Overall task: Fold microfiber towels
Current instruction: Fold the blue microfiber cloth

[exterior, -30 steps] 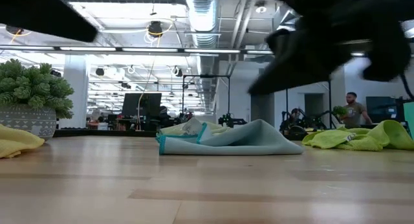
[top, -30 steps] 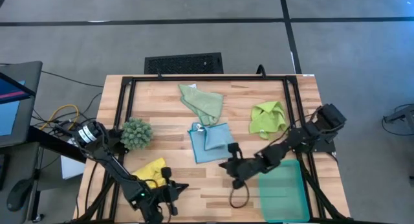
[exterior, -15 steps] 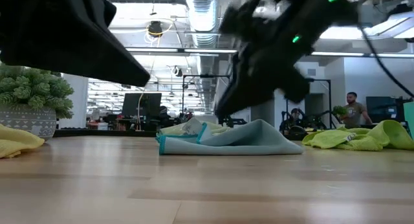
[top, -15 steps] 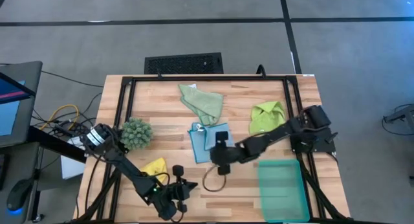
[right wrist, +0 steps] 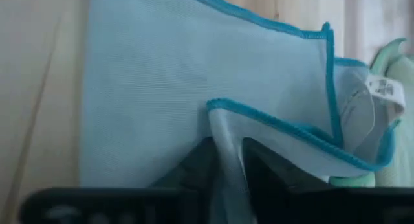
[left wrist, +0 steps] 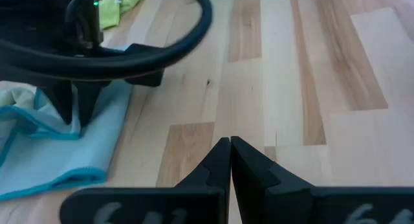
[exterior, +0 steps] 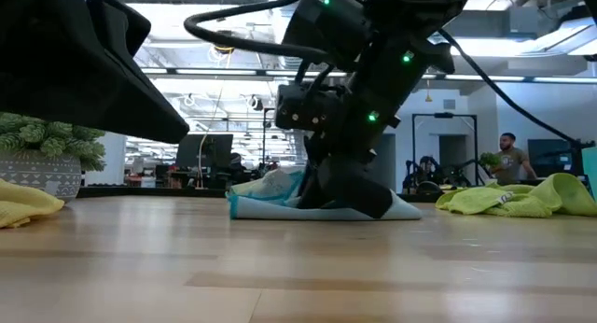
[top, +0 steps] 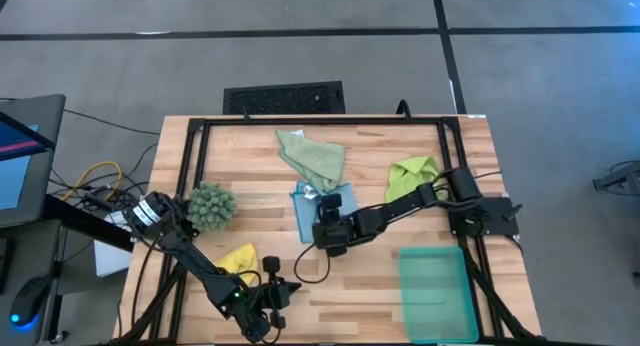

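Observation:
The light blue towel (top: 340, 203) lies crumpled on the middle of the table, and my right gripper (top: 322, 229) is down on its near part, closing on a ridge of it. The low view shows the same gripper (exterior: 340, 194) on that towel (exterior: 256, 204). A pale sage green towel (top: 313, 158) lies farther back, a lime green one (top: 412, 181) to the right, and a yellow one (top: 238, 260) at the near left. My left gripper (top: 291, 287) hovers shut over bare wood near the front edge. My right gripper is closing on a raised ridge of the light blue towel (right wrist: 224, 134) between its two fingers (right wrist: 194, 160), just below a teal-hemmed corner of an upper layer. The fingers slant down from the table's right. The rest of the towel lies slack on the table.
A dark-green spiky clump in a pot (top: 211, 204) stands at the left, next to the yellow towel. A teal tray (top: 437, 291) sits at the near right. A black cable loop (top: 310, 268) hangs from my right arm over the wood. A black frame (top: 320, 119) edges the table.
My right gripper has swung from the near right, beside the tray, toward the table's left and far side, tipping downward and sinking onto the light blue towel. My left gripper has edged a little toward the right. The towels lie as before.

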Controlling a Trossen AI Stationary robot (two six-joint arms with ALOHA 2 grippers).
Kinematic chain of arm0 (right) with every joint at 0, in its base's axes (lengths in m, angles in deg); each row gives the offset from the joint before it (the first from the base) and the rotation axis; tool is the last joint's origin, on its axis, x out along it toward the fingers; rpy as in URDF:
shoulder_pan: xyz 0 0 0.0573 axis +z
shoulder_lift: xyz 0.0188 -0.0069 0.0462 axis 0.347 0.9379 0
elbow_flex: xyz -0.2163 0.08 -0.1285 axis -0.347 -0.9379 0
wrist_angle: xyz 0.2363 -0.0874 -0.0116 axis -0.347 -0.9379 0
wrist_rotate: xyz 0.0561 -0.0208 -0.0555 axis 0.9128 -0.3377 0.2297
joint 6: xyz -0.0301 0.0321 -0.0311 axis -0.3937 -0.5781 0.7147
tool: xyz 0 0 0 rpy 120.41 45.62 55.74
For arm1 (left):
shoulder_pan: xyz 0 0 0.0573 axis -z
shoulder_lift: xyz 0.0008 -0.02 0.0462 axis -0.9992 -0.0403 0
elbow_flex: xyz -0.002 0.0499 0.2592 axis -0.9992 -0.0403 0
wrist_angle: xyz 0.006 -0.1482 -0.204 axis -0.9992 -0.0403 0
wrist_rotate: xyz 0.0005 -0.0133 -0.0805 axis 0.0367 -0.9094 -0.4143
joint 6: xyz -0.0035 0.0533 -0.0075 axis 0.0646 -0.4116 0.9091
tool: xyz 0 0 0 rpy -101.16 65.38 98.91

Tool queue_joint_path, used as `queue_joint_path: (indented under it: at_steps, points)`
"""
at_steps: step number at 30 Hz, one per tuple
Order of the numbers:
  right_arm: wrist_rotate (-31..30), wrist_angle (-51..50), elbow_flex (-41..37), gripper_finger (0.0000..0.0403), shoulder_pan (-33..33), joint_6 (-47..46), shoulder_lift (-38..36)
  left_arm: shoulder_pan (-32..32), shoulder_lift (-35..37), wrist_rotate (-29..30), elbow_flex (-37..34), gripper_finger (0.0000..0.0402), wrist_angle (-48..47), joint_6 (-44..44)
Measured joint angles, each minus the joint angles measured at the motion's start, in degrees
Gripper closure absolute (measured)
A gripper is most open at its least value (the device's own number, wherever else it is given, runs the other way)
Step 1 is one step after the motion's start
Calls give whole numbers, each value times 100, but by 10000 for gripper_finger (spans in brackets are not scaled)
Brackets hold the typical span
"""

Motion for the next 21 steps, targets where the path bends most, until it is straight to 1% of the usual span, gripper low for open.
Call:
queue_joint_path:
  at_steps: [3, 4, 7, 9, 11, 13, 16, 19, 21]
  points:
    - [12, -58, -19, 380, 18, -69, -72, -2, 0, 0, -1, 397, 33, -5]
    - [-18, -49, -15, 389, 48, -113, -74, -4, 0, 2, -1, 397, 28, -5]
    - [-318, -86, -54, 385, 219, -435, -251, 16, 0, 60, -1, 397, 43, -33]
    - [-406, -10, -146, 387, 447, -671, -428, 105, 0, 295, -1, 398, 104, -160]
    - [-486, -49, -341, 395, 751, -882, -640, 254, 0, 643, 2, 398, 188, -295]
    - [-549, 20, -631, 394, 1089, -1131, -918, 385, 12, 944, 2, 397, 187, -356]
    - [-602, 391, -1162, 390, 1585, -1596, -1273, 515, 22, 1210, 2, 398, 248, -376]
    - [-619, 743, -1663, 396, 2000, -2034, -1462, 484, 19, 1180, 2, 397, 462, -637]
    - [-638, 1034, -1869, 398, 2176, -2201, -1549, 366, 13, 1001, 2, 394, 591, -951]
